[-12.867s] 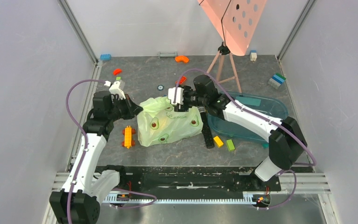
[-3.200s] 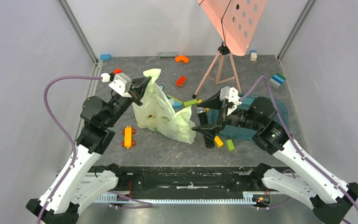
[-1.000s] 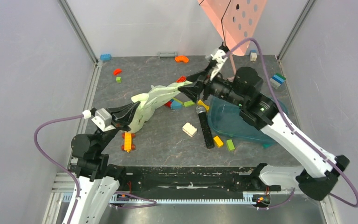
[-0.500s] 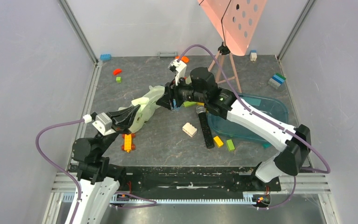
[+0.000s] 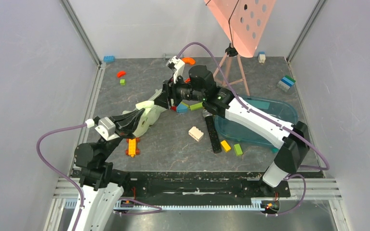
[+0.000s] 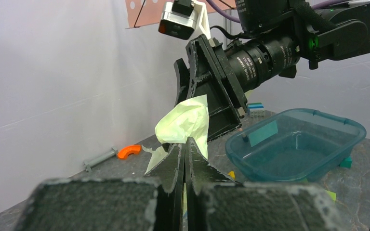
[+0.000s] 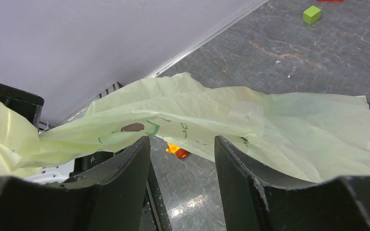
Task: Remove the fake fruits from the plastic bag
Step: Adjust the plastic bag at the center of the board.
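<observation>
The plastic bag is a pale-green crumpled strip, stretched from near left to the middle of the table. My left gripper is shut on its near end; in the left wrist view the bag rises from the closed fingertips. My right gripper is open at the bag's far end. In the right wrist view the bag drapes across just beyond the spread fingers. I cannot make out any fake fruits in these views.
A teal tray stands at the right and shows in the left wrist view. A black bar, a cream brick, a yellow wheeled brick and loose bricks lie around. A pink tripod stand is at the back.
My right arm has swung left along the bag, which is now shorter and slacker. My left gripper has kept its hold. Loose bricks lie where the bag was.
</observation>
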{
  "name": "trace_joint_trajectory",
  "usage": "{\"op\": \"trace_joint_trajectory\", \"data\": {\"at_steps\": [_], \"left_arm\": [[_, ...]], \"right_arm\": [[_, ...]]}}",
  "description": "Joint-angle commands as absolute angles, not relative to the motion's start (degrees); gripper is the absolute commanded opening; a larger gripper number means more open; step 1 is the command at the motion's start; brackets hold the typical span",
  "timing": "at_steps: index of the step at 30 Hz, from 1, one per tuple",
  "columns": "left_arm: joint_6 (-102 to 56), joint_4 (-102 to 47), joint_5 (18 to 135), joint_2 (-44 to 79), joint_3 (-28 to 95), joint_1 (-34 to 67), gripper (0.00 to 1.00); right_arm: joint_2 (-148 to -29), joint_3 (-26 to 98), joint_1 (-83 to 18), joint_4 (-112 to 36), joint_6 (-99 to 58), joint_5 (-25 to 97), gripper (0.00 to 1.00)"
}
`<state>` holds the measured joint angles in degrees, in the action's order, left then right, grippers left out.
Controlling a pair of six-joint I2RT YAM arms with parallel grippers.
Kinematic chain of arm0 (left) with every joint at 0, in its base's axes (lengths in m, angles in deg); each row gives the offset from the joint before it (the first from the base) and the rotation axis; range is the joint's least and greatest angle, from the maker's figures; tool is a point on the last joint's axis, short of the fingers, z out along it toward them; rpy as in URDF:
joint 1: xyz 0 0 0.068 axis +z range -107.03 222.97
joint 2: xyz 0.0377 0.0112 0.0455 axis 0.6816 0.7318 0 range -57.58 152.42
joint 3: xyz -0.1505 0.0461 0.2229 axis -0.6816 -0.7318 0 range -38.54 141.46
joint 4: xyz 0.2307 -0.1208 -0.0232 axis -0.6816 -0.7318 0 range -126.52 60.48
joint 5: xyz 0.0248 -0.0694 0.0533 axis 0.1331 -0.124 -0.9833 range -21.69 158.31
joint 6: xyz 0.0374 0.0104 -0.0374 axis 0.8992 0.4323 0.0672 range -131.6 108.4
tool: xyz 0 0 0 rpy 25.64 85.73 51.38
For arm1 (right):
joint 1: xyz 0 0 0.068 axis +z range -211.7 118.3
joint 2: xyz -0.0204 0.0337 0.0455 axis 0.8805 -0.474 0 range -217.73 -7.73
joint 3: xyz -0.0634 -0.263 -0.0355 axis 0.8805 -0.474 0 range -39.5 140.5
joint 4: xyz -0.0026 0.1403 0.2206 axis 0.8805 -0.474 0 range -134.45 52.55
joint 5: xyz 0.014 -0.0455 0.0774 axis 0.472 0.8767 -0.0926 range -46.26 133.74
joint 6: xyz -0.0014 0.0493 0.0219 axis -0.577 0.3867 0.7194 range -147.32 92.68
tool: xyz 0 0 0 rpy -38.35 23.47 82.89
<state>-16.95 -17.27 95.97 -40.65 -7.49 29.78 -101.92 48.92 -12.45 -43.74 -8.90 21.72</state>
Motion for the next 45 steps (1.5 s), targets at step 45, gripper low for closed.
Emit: {"op": "trace_joint_trajectory", "data": {"at_steps": [45], "left_arm": [[-17.4,-20.0,90.4,-45.8,-9.4,30.0,0.02]], "right_arm": [[-89.4,14.2,-11.6,-37.9,-14.1,39.9,0.64]]}}
